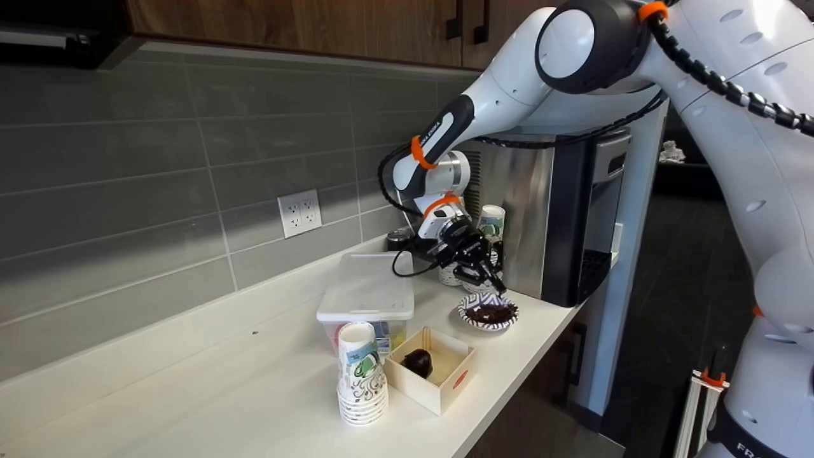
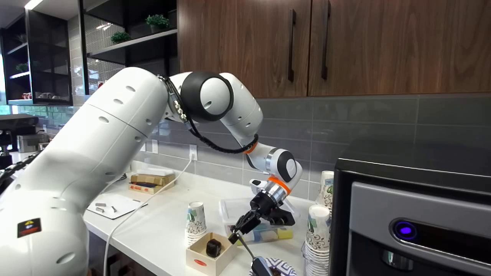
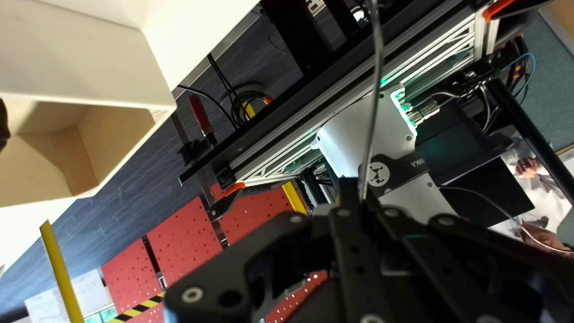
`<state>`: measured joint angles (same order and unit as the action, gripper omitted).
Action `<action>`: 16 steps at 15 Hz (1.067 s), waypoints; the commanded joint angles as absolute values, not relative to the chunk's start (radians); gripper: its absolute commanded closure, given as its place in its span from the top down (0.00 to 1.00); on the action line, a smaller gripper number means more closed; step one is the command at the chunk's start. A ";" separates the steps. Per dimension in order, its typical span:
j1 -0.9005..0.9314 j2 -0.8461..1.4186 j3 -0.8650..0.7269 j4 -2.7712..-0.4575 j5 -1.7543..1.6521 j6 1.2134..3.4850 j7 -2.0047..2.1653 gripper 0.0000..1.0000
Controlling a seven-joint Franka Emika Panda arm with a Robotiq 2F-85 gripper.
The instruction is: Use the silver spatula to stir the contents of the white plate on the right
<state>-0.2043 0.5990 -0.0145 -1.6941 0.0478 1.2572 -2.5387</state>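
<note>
My gripper (image 1: 498, 287) reaches down toward the small white plate (image 1: 489, 327), a round dish with a zigzag rim and dark contents (image 1: 489, 314). In an exterior view my gripper (image 2: 234, 237) is shut on the silver spatula (image 2: 246, 248), near its handle's end. The spatula slants down to a flat blade in front of the plate (image 2: 284, 265), partly cut off by the frame's bottom. I cannot tell whether the blade touches the contents. In the wrist view the thin metal handle (image 3: 376, 89) rises from between the closed fingertips (image 3: 361, 201); the plate is out of this view.
A wooden box (image 1: 455, 366) with a dark object inside stands beside the plate. A stack of paper cups (image 1: 362, 375) and a lidded plastic container (image 1: 365, 292) are close by. More stacked cups (image 2: 318, 230) and a large dispenser (image 1: 528, 216) stand by the plate. The counter's front edge is near.
</note>
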 commanded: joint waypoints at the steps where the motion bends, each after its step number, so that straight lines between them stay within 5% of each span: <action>1: -0.219 0.626 -0.012 -1.651 0.054 1.263 -2.528 0.01; 16: -0.216 0.652 0.022 -1.641 0.027 1.426 -2.642 0.01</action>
